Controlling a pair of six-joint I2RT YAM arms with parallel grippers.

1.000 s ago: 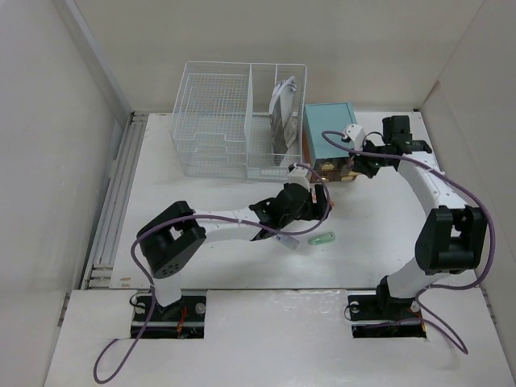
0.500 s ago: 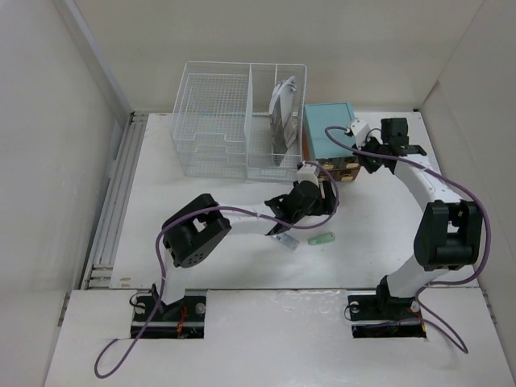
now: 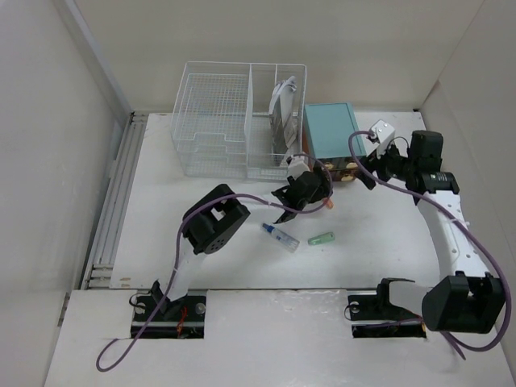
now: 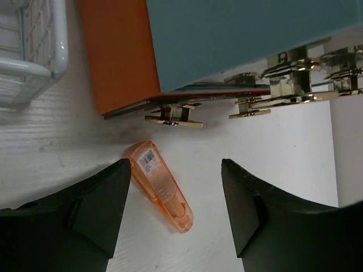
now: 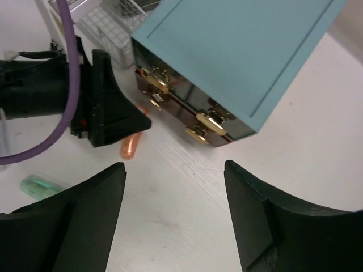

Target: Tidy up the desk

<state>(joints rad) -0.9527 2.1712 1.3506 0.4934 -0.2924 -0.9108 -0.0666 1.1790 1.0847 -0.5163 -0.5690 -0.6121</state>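
Pulling right gripper (image 5: pixel 174 167) back from box (image 3: pixel 329 133) since a second ago and springing it apart; holding it open above worktop (image 3: pixel 379 234), facing the brass handles. Reaching left gripper (image 4: pixel 176 164) further forward to the box front, fingers apart, straddling orange tube (image 4: pixel 160 187) lying flat on worktop. Lying nearer the robot, newly uncovered, blue-capped tube (image 3: pixel 280 236), near green piece (image 3: pixel 321 239). Standing beside box at far edge, wire basket (image 3: pixel 234 121). Spreading under everything, white worktop, walled by pale panels.
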